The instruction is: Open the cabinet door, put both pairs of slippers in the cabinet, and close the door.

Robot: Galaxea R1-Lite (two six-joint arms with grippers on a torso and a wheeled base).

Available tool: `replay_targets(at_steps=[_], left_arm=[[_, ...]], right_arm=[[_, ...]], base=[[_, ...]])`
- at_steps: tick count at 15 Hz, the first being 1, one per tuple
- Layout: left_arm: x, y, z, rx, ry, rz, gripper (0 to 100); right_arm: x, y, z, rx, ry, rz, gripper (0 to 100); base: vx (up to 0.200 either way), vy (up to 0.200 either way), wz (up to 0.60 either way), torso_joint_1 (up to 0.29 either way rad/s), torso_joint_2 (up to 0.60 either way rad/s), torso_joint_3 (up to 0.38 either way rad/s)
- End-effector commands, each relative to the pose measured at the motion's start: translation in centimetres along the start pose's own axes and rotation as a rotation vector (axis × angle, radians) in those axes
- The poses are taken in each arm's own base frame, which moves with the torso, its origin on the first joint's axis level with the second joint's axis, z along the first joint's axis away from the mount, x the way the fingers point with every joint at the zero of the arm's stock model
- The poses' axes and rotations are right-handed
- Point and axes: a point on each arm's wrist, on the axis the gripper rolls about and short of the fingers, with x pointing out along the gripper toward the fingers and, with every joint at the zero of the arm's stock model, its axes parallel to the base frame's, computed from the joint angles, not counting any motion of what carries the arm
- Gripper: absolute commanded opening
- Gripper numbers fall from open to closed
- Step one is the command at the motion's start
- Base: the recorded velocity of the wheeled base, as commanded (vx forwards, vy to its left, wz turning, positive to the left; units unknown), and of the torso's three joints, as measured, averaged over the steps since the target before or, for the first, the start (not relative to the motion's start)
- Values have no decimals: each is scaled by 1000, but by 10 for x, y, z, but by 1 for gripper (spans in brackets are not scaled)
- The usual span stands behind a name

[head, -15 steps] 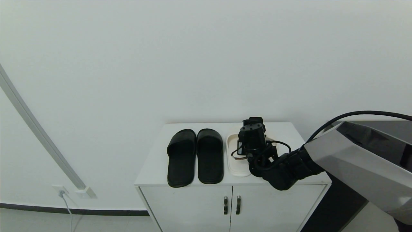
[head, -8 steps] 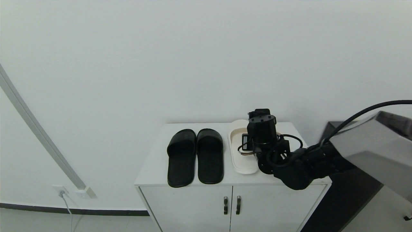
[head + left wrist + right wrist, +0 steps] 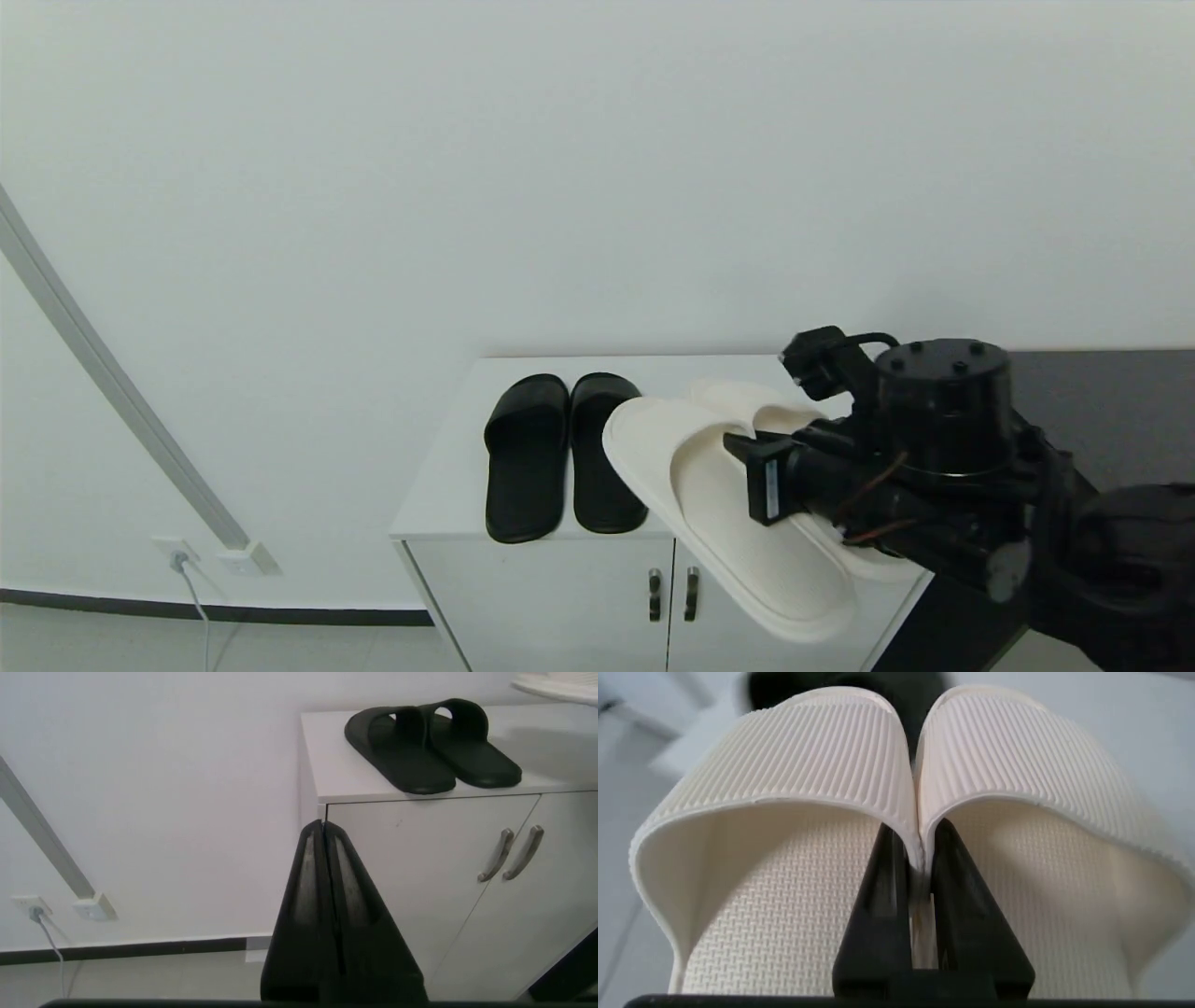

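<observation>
1. Right tool [image 3: 918, 863] is clamped on the inner straps of both white slippers [image 3: 728, 504], holding the pair tilted in the air off the front right corner of the cabinet [image 3: 439, 495].
2. Left tool [image 3: 324, 896], fingers pressed together on nothing, sits low before the cabinet's left front corner.
3. Both cabinet doors [image 3: 551, 607] are closed, with their handles [image 3: 670, 594] side by side.
4. Black slippers [image 3: 565, 455] lie paired on the cabinet top, heels at its front edge.
</observation>
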Motion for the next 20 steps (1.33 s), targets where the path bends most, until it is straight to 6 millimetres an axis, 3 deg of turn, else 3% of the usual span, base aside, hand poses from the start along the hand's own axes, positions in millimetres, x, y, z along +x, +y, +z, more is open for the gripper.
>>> replay_targets(at_steps=[1,7,16,20], left_arm=[[0,0,0,0,2,0,0],[0,0,0,-8,0,0,0],[0,0,0,-8,0,0,0],[0,0,1,-8,-1,0,0]], right_arm=[[-54,-3,3,0,-33,149,0],[-47,-3,-11,-7,27,156,0],[-48,-4,-17,-11,48,149,0],[-49,-5,-21,-35,58,149,0]], base=[[0,0,0,0,0,0],[0,0,0,0,0,0],[-200,0,0,-1,2,3],[0,0,0,0,0,0]])
